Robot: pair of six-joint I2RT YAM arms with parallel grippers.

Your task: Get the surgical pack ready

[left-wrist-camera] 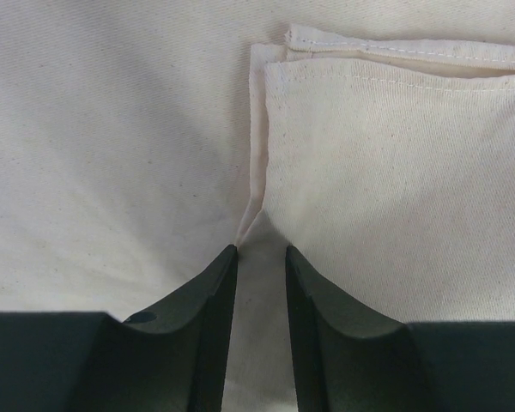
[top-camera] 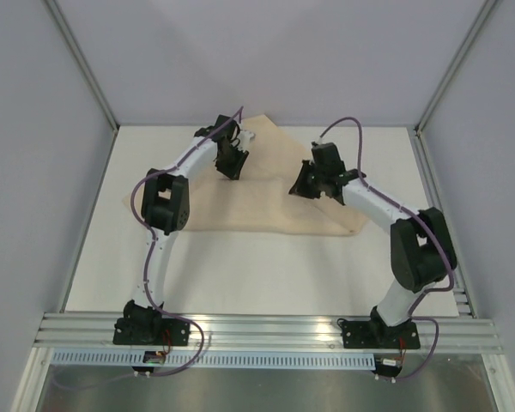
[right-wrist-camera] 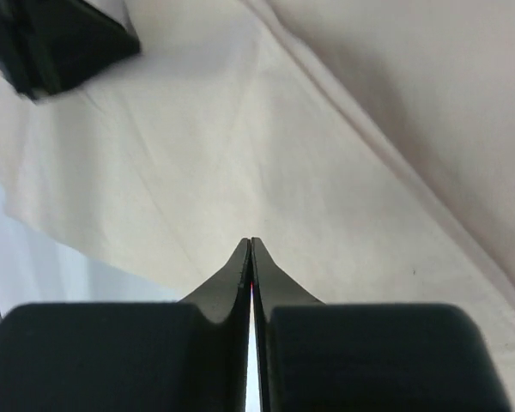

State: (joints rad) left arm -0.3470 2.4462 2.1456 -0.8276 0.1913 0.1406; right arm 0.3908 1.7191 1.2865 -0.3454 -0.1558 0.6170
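White flat tabletop enclosed by pale grey wall panels set in slanting aluminium frame posts; a ribbed aluminium rail runs along the near edge and carries both arm bases; large tan woven cloth sheet lies on the far half of the table, roughly centred, its far corner reaching the back wall and its near right corner pointing towards the right arm; bare white surface shows between the cloth's near edge and the rail, and in narrower strips to left and right of the cloth; left gripper low over the cloth's far left part, jaws narrowly apart and pinching a raised fold where a stitched hem of an overlapping layer runs down into the gap; right gripper above the cloth's right part, near its slanting edge, fingers pressed together with nothing seen between them; the two grippers stand well apart.
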